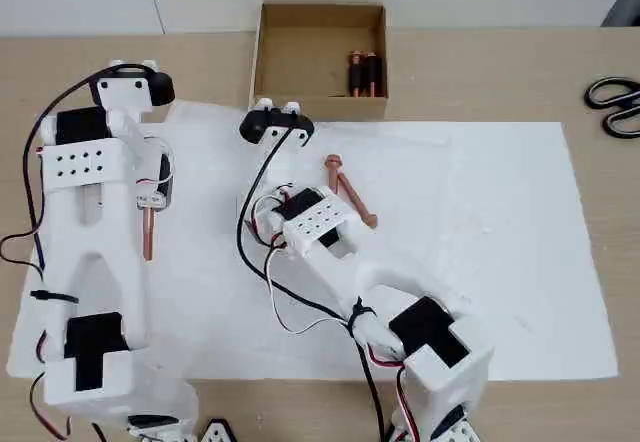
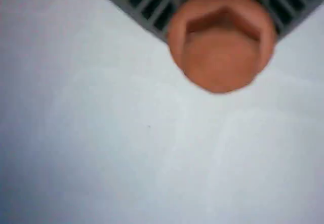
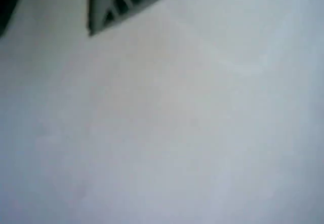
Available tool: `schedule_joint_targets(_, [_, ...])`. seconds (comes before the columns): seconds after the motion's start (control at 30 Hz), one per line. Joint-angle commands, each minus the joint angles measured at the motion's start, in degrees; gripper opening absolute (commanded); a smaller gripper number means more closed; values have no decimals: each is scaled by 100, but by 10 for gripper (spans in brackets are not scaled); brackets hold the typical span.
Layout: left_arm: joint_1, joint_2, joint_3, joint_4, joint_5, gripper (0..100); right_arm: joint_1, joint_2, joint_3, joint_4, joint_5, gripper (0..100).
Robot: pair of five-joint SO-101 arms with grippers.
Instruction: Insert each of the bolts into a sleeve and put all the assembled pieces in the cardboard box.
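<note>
Well, scissors (image 1: 615, 107) sit far rt, apart from cardboard box (image 1: 300, 62).

No text, label, brand, number or sign can be read in any of the views. The cardboard box (image 1: 310, 108), at the upper middle of the frame in the high view, shows plain brown walls.

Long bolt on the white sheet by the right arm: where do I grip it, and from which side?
Probably mid-shaft, from straight above, jaws across the long bolt. It lies flat and slanted, and its far end sits close to a shorter piece, so stay clear of that.
</note>
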Motion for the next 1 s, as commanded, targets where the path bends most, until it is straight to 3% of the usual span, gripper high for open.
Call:
schedule_joint_targets(0.0, [44,-325,-13,-105,-9,6,110,-4,-264,505,-9,207])
schedule_joint_targets(0.2, [44,-325,-13,-105,-9,6,277,40,-958,1516,-9,203])
schedule_joint_targets(0.37, [44,-325,-13,-105,-9,6,303,84,-1020,1552,-9,89])
schedule_joint_targets(0.63, [44,-325,-13,-97,-9,6,303,725,-1345,1604,0,162])
schedule_joint_targets(0.87, [35,-325,-13,-79,-18,6,295,936,-1591,1798,220,159])
schedule_joint_targets(0.97, [35,-325,-13,-79,-18,6,295,919,-1732,1974,536,102])
